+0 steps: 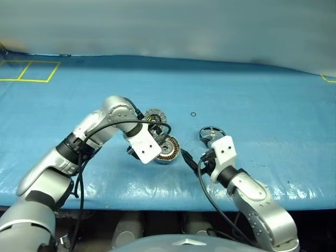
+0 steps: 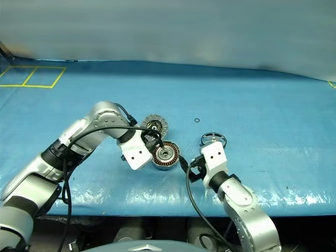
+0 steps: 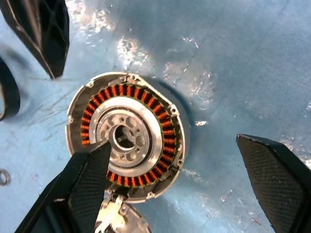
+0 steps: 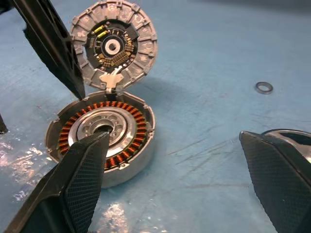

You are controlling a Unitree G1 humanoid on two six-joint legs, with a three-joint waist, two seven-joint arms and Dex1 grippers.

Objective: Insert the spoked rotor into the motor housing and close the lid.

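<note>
Left wrist view is looking down on the motor housing, which is lying open on the blue table cover with its ring of copper windings facing up around a silver centre; the left gripper is hanging above it with its two black fingers spread wide and holding nothing; one finger is crossing in front of the housing's rim, the other is standing well off to the side. Right wrist view is showing the lid tilted back from the housing's far edge, joined to it by a small silver tab, its ribbed inner face and dark hub turned toward the camera; the right gripper is also standing wide and empty, pointing toward the housing from beside it. Head views are placing the spoked rotor flat on the cover just past the right gripper, apart from the housing; a tiny black ring is lying alone farther back. Yellow tape lines are marking a rectangle at the far left corner of the cover.
</note>
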